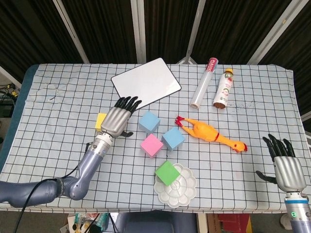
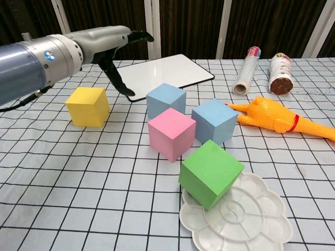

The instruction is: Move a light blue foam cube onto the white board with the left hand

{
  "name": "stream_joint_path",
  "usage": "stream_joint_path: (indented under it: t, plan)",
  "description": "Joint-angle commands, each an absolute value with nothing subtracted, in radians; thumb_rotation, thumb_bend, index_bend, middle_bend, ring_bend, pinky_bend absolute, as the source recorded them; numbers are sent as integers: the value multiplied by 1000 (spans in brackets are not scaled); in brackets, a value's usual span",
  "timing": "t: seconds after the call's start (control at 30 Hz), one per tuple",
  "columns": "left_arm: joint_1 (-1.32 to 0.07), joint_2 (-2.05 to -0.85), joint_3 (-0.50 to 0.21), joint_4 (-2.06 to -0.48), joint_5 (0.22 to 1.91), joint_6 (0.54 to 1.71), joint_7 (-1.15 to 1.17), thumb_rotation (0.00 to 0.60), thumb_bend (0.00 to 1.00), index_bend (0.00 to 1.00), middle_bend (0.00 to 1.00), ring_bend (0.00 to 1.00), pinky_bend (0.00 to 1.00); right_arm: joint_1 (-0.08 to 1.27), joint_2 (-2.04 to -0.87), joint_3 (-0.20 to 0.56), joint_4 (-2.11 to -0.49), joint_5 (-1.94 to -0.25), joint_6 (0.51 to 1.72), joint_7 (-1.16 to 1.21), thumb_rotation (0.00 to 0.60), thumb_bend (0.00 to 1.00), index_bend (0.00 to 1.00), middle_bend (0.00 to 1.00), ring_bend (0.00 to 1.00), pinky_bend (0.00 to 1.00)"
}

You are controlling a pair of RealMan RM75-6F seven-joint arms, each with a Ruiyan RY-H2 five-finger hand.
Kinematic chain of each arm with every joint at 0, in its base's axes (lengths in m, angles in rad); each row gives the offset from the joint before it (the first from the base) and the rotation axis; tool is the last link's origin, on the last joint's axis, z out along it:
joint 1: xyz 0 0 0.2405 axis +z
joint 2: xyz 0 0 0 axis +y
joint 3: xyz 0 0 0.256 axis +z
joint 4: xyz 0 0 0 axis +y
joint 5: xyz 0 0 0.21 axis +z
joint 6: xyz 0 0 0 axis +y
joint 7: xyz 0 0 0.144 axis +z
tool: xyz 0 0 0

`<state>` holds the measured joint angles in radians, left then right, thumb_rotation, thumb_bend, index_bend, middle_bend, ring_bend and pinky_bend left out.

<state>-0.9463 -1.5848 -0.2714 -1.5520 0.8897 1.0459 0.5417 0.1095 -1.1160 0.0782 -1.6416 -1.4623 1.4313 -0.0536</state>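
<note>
Two light blue foam cubes sit mid-table: one (image 1: 149, 122) (image 2: 166, 100) nearer the white board (image 1: 146, 90) (image 2: 165, 75), the other (image 1: 173, 138) (image 2: 214, 121) to its right. My left hand (image 1: 118, 120) (image 2: 112, 45) hovers open above the table, just left of the nearer blue cube, fingers spread and holding nothing. A yellow cube (image 1: 100, 121) (image 2: 87, 106) lies on the table left of that hand, partly hidden by it in the head view. My right hand (image 1: 283, 160) hovers open at the table's near right corner.
A pink cube (image 1: 151, 145) (image 2: 171, 133) sits in front of the blue cubes. A green cube (image 1: 167, 173) (image 2: 210, 173) leans on a white palette (image 1: 184, 190) (image 2: 246, 219). A rubber chicken (image 1: 209, 132), a foil roll (image 1: 204, 82) and a bottle (image 1: 222, 88) lie right.
</note>
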Motion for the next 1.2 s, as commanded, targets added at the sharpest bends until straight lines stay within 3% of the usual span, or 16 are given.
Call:
stream_joint_path:
  t: [0.03, 0.53, 0.63, 0.73, 0.83, 0.93, 1.2]
  plan:
    - [-989, -1654, -265, -1466, 861, 1000, 565, 600, 34, 10, 0, 0, 50, 110, -1116, 79, -1642, -1461, 1431, -53, 600, 27, 114, 67, 128, 37]
    - [-1117, -1863, -285, -1143, 833, 877, 586, 600, 36, 4, 2, 0, 53, 112, -1107, 86, -1636, -1439, 1419, -32, 600, 27, 114, 67, 129, 37]
    - [-1145, -1917, -300, -1068, 839, 855, 567, 600, 77, 18, 54, 13, 106, 113, -1104, 86, -1635, -1437, 1414, -26, 600, 27, 114, 67, 129, 37]
    - [-1171, -1979, -299, -976, 881, 848, 538, 600, 169, 89, 169, 164, 248, 113, -1101, 88, -1633, -1433, 1413, -20, 600, 27, 114, 67, 129, 37]
    - [-1179, -2011, -287, -926, 941, 861, 500, 600, 317, 238, 303, 331, 425, 112, -1098, 88, -1631, -1434, 1415, -12, 600, 26, 114, 67, 129, 37]
    - [-1176, -2026, -262, -882, 1022, 905, 473, 600, 379, 255, 372, 418, 516, 111, -1094, 85, -1629, -1439, 1415, 1, 600, 26, 114, 67, 128, 37]
    - [-1150, -2011, -261, -809, 1141, 1028, 407, 600, 388, 271, 376, 436, 540, 110, -1092, 77, -1635, -1448, 1413, -6, 600, 26, 115, 67, 129, 37]
